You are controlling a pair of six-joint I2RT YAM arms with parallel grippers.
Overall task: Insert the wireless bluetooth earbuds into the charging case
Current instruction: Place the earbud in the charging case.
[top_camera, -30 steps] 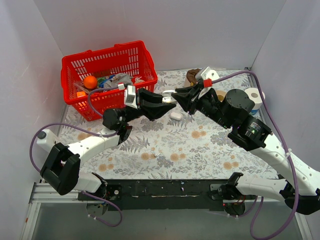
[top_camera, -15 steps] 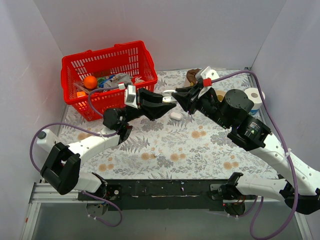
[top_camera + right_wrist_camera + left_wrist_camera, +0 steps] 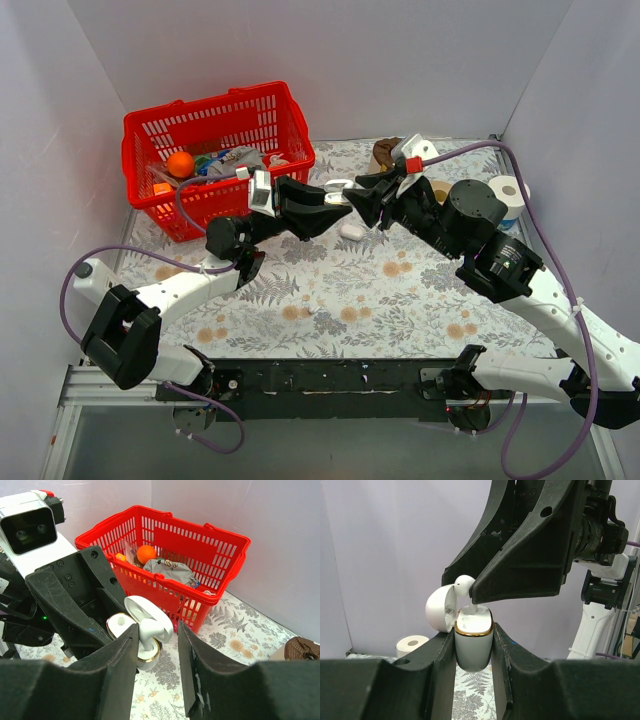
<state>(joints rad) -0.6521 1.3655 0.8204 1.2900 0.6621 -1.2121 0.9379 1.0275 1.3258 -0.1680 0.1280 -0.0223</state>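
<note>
Above the fern-printed surface, toward twelve o'clock, we see the left jaws clamping the open case. An earbud stands in it between the right jaws; we cannot tell whether they grip.

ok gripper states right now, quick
left gripper: closed on the charging case
right gripper: open, loosely around the earbud standing in the case

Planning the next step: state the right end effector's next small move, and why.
Probably press the earbud gently down with the right end effector: its stem is in the case, held by the left end effector, but its head stands above the rim.
</note>
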